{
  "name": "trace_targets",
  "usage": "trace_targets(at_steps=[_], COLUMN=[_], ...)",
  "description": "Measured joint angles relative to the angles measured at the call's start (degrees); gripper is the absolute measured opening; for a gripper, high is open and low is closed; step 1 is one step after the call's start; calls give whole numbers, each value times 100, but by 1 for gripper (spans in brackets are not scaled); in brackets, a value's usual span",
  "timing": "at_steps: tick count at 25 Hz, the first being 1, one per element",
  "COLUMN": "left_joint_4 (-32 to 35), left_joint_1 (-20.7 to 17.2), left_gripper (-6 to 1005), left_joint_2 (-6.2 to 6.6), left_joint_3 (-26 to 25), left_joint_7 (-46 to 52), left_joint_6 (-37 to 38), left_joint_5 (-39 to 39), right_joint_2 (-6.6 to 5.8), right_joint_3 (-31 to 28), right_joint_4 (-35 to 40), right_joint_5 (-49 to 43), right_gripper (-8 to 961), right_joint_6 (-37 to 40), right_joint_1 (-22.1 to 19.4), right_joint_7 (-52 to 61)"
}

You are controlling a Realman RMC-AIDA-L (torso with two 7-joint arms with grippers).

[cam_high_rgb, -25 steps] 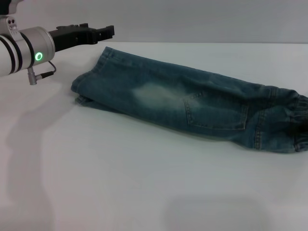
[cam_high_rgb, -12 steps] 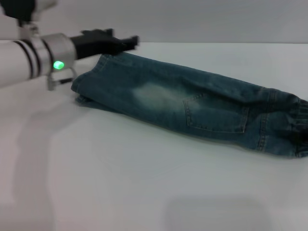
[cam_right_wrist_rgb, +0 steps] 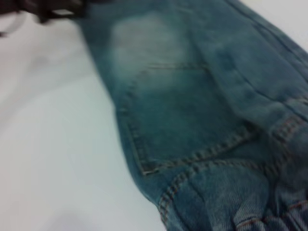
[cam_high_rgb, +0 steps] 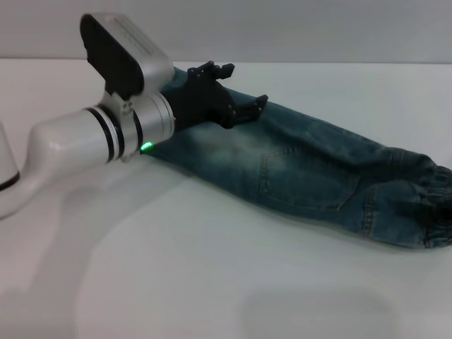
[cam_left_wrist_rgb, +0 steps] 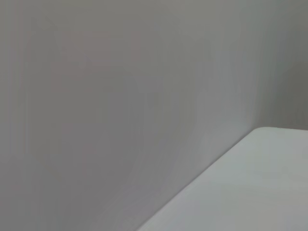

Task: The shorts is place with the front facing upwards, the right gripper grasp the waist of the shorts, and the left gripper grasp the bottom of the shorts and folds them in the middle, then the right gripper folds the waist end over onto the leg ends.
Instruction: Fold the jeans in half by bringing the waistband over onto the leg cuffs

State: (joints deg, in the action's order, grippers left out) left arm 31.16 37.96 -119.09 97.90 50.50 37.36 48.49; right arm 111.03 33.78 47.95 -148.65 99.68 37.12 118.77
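My left hand has swung in from the counter's far left over the leg end of the lengthwise-folded shorts, fingers apart and holding nothing, so the waist-to-hem fold is next.

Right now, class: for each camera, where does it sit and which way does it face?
Head view: high, looking down at the table; shows the left gripper above the shorts.
Left wrist view: on the left arm, facing a bare wall; no robot parts visible.
Right wrist view: on the right arm, close over the shorts; own fingers unseen.
Head and right wrist views share the shorts.
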Motion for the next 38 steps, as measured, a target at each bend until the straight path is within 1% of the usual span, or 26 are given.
trace_targets(at_steps=[1,3,6,9,12,15,21,26,35,38], left_joint_4=[0,-2,-33,-106,-151,-165,-208,-146,6,18], left_joint_1=[0,-70,-112,-120,-121,-122,-142,-257,-335,-338], left_gripper=[845,845,845,846,846,846,845,844,845,845], left_joint_2=[0,0,1,0,0,2,0,0,0,1], left_joint_3=[0,325,572,692,802,1010,1644,1962,2625,2723], left_joint_7=[0,-669,-1131,-1314,-1355,-1357,-1352,-1337,-1314,-1314], left_joint_6=[0,-19,-20,-21,-21,-21,-65,-69,-46,-38], left_joint_5=[0,-652,-1249,-1472,-1528,-1569,-1601,-1792,-2259,-2324], right_joint_2=[-5,-9,-11,-12,-12,-19,-68,-85,-147,-151], right_joint_3=[-12,-48,-113,-153,-220,-340,-439,-506,-681,-693], right_joint_4=[77,312,699,1059,1297,1393,1464,1575,1540,1473], right_joint_5=[73,244,485,653,713,767,907,923,955,997], right_gripper=[76,76,76,76,76,76,77,77,77,77], right_joint_6=[154,558,1156,1581,1803,1935,2131,2144,2073,2016], right_joint_1=[-8,-21,-31,-37,-51,-55,-5,38,251,338], right_joint_7=[4,34,159,299,379,387,410,442,490,494])
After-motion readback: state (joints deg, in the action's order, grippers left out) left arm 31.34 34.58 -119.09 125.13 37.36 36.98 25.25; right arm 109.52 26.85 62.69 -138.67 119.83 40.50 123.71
